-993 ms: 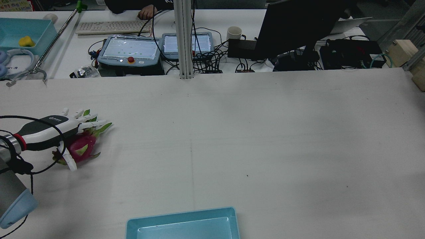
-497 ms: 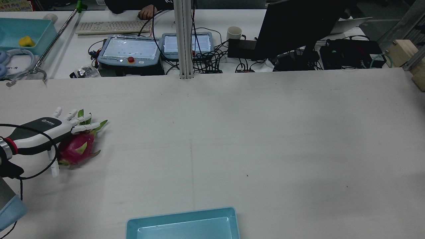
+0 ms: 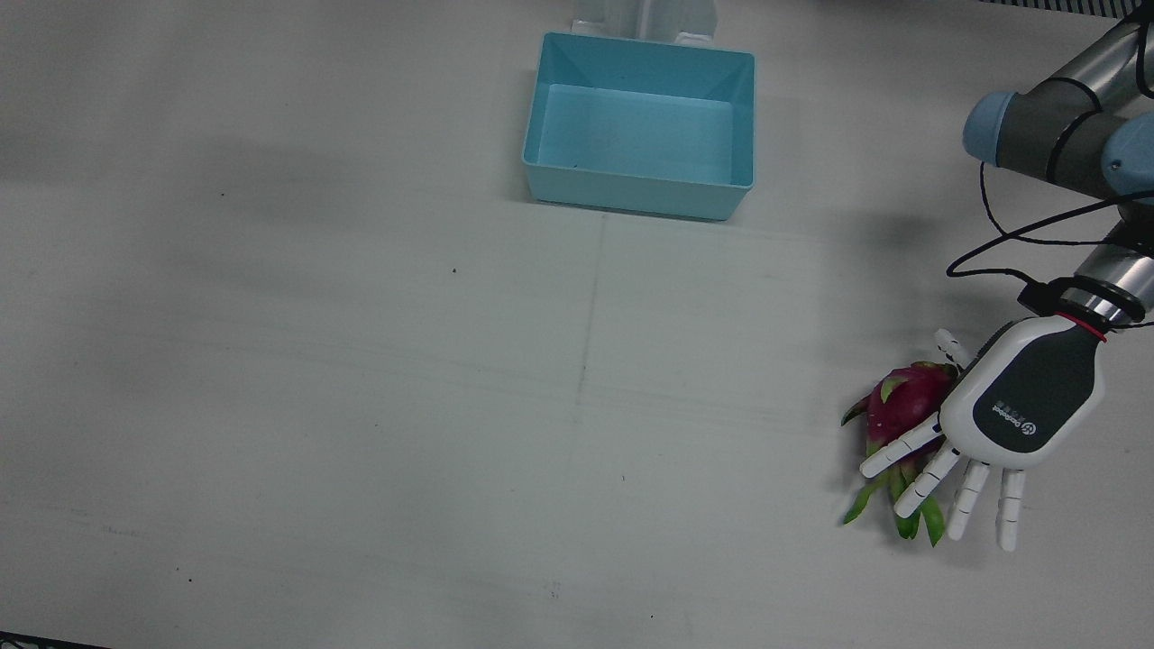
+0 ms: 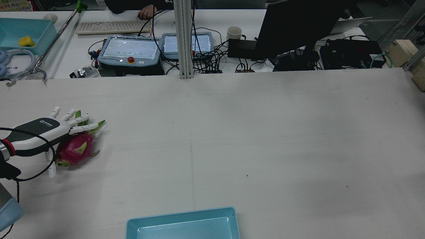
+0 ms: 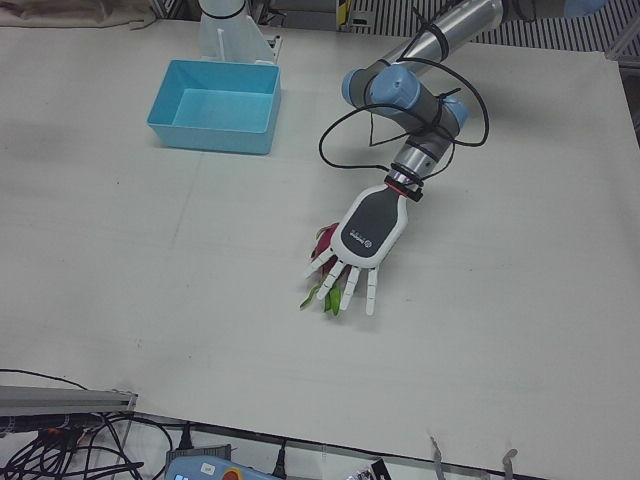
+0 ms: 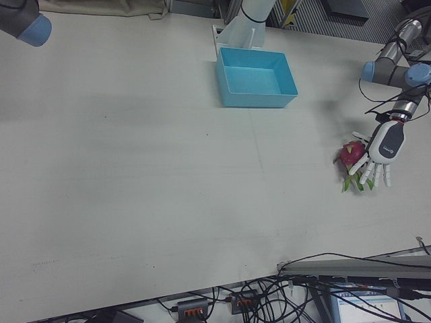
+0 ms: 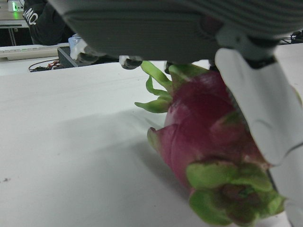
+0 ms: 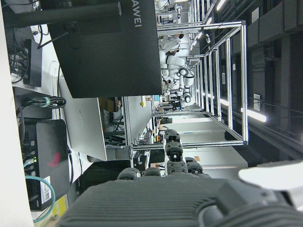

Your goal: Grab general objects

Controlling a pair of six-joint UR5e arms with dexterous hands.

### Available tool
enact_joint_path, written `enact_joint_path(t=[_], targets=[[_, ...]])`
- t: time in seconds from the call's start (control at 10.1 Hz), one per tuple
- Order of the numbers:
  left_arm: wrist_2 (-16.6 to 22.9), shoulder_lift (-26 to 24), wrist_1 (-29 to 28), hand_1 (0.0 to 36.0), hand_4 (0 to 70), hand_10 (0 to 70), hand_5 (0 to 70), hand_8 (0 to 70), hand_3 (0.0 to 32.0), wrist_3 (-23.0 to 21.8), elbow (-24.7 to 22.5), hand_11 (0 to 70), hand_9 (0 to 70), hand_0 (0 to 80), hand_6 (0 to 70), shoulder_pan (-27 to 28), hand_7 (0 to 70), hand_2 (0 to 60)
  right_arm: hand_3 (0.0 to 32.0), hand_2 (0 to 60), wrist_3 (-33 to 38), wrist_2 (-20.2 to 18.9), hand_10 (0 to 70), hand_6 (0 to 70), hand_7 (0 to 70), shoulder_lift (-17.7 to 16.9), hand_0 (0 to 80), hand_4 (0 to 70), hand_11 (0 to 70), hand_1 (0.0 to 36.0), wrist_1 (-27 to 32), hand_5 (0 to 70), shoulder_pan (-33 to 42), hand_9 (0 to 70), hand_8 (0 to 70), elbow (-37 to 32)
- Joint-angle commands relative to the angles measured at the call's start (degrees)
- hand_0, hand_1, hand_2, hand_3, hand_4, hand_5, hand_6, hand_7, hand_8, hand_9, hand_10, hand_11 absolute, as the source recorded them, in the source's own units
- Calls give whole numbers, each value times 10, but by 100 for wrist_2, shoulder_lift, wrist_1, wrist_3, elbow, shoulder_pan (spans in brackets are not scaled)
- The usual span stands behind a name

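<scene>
A pink dragon fruit (image 3: 902, 401) with green leaf tips lies on the white table near its left edge. It also shows in the rear view (image 4: 73, 151), the right-front view (image 6: 349, 153) and close up in the left hand view (image 7: 203, 137). My left hand (image 3: 1010, 406) lies palm down over the fruit with its fingers (image 3: 969, 500) stretched out flat past the leaf tips, and one white finger (image 7: 255, 99) rests against the fruit's side. It shows too in the rear view (image 4: 40, 131) and the left-front view (image 5: 365, 235). My right hand (image 8: 189, 203) shows only in its own camera view, as a dark palm.
A light blue open bin (image 3: 631, 194) stands at the table's robot side, in the middle; it also shows in the rear view (image 4: 182, 215). Behind the table are a monitor (image 4: 292, 30), teach pendants (image 4: 129, 49) and cables. A right arm joint (image 6: 27, 27) is high at the corner.
My left hand has drawn back to the left in the rear view, and the dragon fruit has shifted left with it under the palm. The fingers stay stretched out.
</scene>
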Motion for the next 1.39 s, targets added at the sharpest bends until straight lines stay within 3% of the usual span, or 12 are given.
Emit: enact_joint_path(t=[0.0, 0.1, 0.2, 0.3, 0.4, 0.6, 0.7, 0.79, 0.89, 1.29], targets=[[-136, 2, -30, 292, 0, 0, 157, 0, 320, 197, -12, 0, 0, 637, 0, 31, 11, 0, 0, 0, -2, -9, 0, 0, 0, -1, 0, 0, 0, 0, 0, 0, 0, 0, 0, 0], [-136, -7, -39, 271, 0, 0, 231, 0, 308, 197, -12, 0, 0, 628, 0, 31, 12, 0, 0, 0, -2, -9, 0, 0, 0, -1, 0, 0, 0, 0, 0, 0, 0, 0, 0, 0], [-136, -7, -40, 261, 0, 0, 297, 0, 134, 197, -12, 0, 0, 623, 0, 31, 23, 0, 0, 0, -2, 0, 0, 0, 0, -1, 0, 0, 0, 0, 0, 0, 0, 0, 0, 0], [-136, -7, -48, 253, 0, 0, 341, 0, 4, 197, -3, 0, 0, 620, 0, 40, 31, 0, 0, 0, 6, 0, 0, 0, 0, -1, 0, 0, 0, 0, 0, 0, 0, 0, 0, 0], [-136, 1, -92, 248, 26, 0, 360, 0, 0, 197, -3, 0, 0, 610, 0, 31, 44, 0, 0, 0, 6, 0, 0, 0, 0, -1, 0, 0, 0, 0, 0, 0, 0, 0, 0, 0], [-136, 45, -232, 229, 180, 0, 471, 0, 0, 197, 5, 0, 0, 592, 0, 31, 60, 0, 0, 0, -2, 0, 0, 0, 0, -1, 0, 0, 0, 0, 0, 0, 0, 0, 0, 0], [-136, 45, -242, 240, 308, 0, 545, 0, 0, 197, 14, 0, 1, 582, 0, 31, 78, 122, 0, 0, -2, -9, 0, 0, 0, -1, 0, 0, 0, 0, 0, 0, 0, 0, 0, 0], [-136, 54, -285, 328, 350, 0, 582, 0, 0, 197, 32, 0, 3, 555, 0, 31, 89, 564, 0, 0, -2, 0, 0, 0, 0, -1, 0, 0, 0, 0, 0, 0, 0, 0, 0, 0], [-136, 124, -381, 360, 369, 0, 618, 0, 0, 197, 32, 0, 5, 531, 0, 31, 99, 600, 0, 0, -2, 0, 0, 0, 0, -1, 0, 0, 0, 0, 0, 0, 0, 0, 0, 0], [-136, 212, -549, 360, 430, 0, 672, 0, 0, 188, 50, 0, 12, 502, 13, 31, 133, 600, 0, 0, -2, 0, 0, 0, 0, -1, 0, 0, 0, 0, 0, 0, 0, 0, 0, 0]])
